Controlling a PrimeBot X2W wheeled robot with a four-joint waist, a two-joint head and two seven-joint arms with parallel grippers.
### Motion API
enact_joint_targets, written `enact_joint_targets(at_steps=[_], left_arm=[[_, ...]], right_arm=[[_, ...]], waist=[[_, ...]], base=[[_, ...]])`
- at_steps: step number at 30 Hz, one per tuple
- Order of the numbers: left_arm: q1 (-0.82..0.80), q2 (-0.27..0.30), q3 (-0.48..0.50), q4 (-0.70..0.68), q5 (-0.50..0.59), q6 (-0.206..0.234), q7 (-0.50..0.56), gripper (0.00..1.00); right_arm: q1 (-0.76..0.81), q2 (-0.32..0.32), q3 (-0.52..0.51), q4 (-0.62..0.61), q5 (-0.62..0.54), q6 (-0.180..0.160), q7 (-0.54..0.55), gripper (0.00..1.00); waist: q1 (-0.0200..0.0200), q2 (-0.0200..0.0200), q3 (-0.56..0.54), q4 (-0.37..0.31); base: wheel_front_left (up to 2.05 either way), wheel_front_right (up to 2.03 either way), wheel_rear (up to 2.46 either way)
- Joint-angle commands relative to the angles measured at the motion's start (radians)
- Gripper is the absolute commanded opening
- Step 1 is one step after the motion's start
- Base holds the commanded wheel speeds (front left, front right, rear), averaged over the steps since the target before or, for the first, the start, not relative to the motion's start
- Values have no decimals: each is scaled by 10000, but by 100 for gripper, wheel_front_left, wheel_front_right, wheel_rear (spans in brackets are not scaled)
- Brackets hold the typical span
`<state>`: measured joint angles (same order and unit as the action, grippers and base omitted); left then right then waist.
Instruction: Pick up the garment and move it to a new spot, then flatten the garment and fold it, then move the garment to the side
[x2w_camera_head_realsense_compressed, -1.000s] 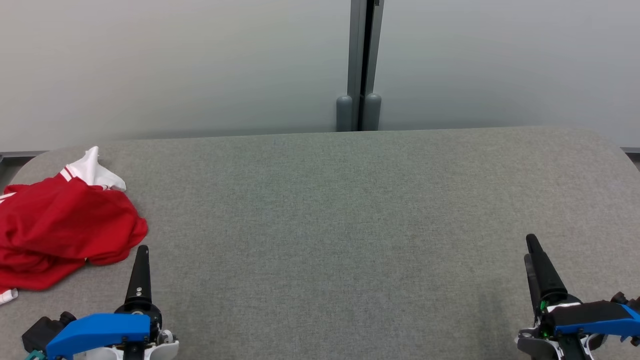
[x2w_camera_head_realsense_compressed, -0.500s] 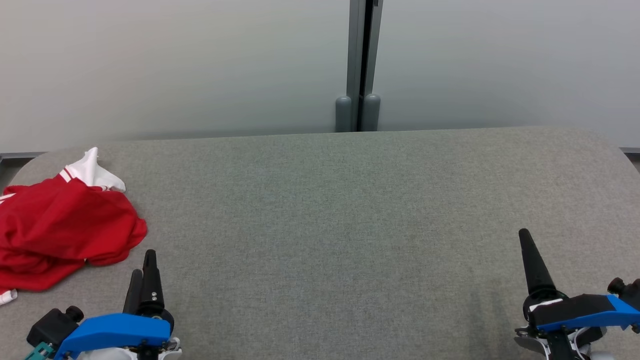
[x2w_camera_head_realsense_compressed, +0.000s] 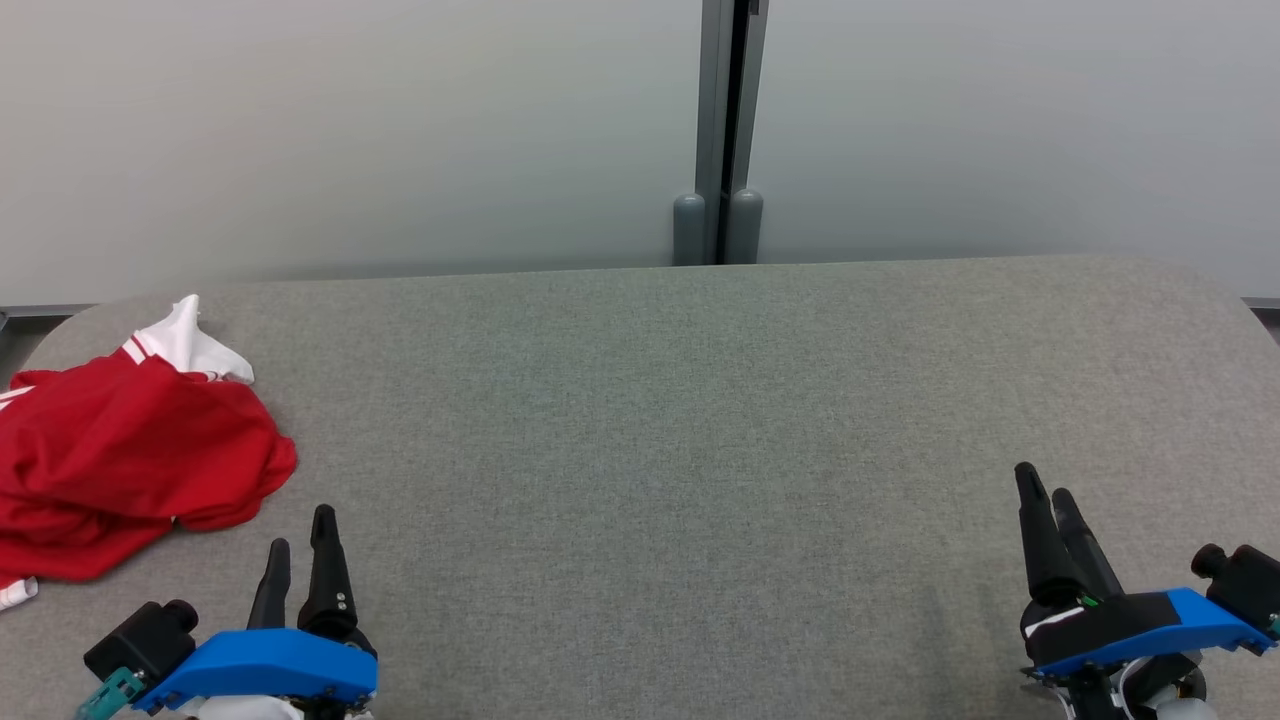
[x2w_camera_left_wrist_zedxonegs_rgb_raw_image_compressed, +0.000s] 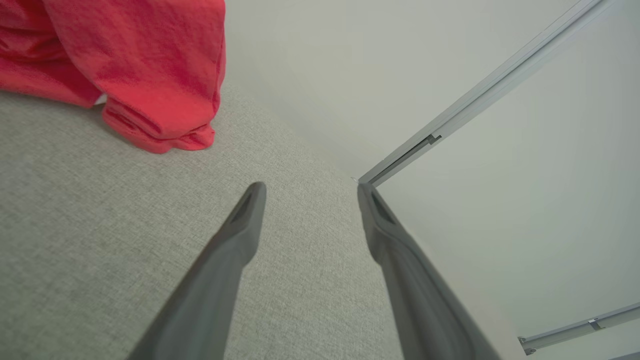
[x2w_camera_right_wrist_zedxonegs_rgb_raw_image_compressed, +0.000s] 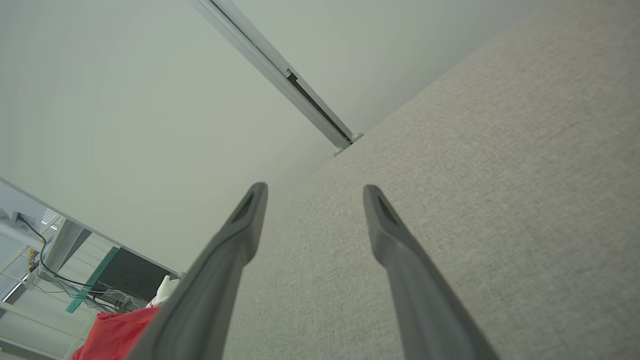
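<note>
The left gripper (x2w_camera_head_realsense_compressed: 300, 530) hovers over the near left of the grey table (x2w_camera_head_realsense_compressed: 650, 420), its jaws apart with nothing between them. The right gripper (x2w_camera_head_realsense_compressed: 1043, 483) hangs at the near right, jaws also apart and empty. Just beyond the left gripper, not touching it, the red garment (x2w_camera_head_realsense_compressed: 130, 450) lies crumpled at the table's left end, a white part sticking out on its far side. Behind the table stands a pale wall (x2w_camera_head_realsense_compressed: 350, 130) with a grey post (x2w_camera_head_realsense_compressed: 722, 130).
</note>
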<state>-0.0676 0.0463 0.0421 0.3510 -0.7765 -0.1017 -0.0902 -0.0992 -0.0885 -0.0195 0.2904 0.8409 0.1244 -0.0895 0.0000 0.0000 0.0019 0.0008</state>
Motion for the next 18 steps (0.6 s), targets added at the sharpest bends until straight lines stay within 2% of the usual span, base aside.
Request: enact_joint_targets(at_steps=[1,18], left_arm=[[-132,49,-84,-63,342,45,-102,100],[-55,50,-252,-547,2683,305,-585,100]], right_arm=[[-222,-101,19,-51,-364,61,-104,100],[-274,22,-199,-432,-2669,72,-593,100]], waist=[[0,0,5,6],[0,0,38,0]], base=[[0,0,0],[0,0,0]])
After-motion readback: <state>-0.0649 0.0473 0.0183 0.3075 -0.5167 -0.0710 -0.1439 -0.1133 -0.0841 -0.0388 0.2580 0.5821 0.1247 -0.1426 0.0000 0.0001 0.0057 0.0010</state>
